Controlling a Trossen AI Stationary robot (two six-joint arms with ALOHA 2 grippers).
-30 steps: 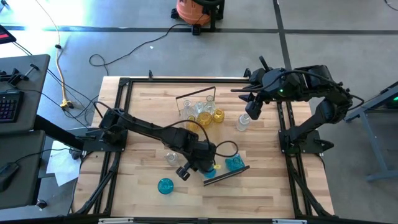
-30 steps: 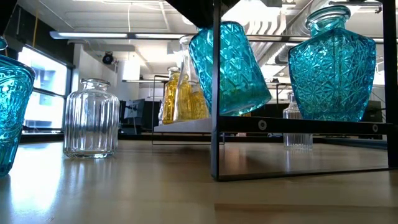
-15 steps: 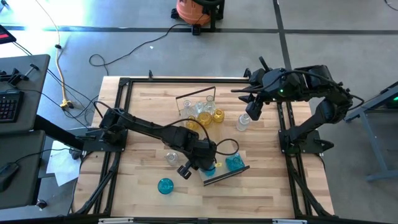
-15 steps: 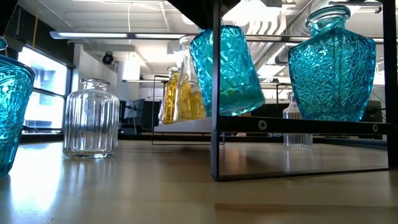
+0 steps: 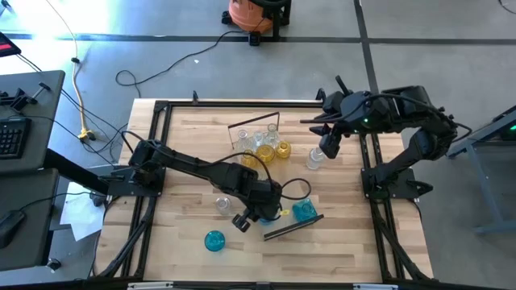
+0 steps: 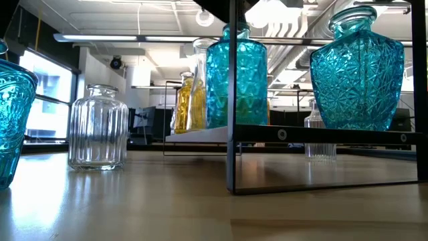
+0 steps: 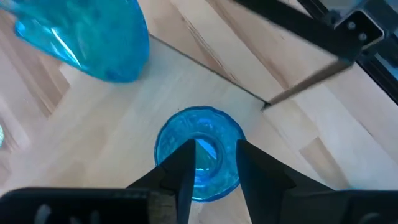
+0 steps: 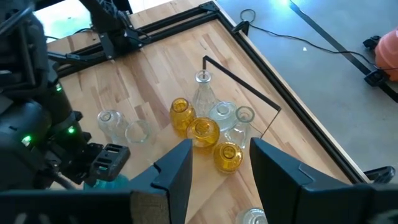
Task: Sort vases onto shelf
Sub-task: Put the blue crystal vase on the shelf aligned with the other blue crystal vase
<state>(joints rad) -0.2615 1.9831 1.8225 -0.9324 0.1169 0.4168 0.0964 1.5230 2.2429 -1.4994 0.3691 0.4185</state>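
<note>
Low view, blue vase [image 6: 236, 77] upright, neck up

Showing two matte black jointed arms wearing smooth rounded housings, trailing thin black cables looping beside the wrists, glowing small green indicator lights on the right arm, ending in flat dark tapered jaws.

**Bright, even light with glare at the edges**

You get strong daylight in the high view: the floor [image 5: 48, 24] at the upper left washes out to white. In the low view, the ceiling lights [image 6: 267, 12] bloom behind the blue vases [image 6: 235, 77], and the window [image 6: 47, 94] at left is blown out. The tabletop [image 6: 134, 201] nearest that camera looks soft. Your left wrist view is blurred along the dark frame bar [image 7: 298, 31]; shadows stay faint throughout.
</note>
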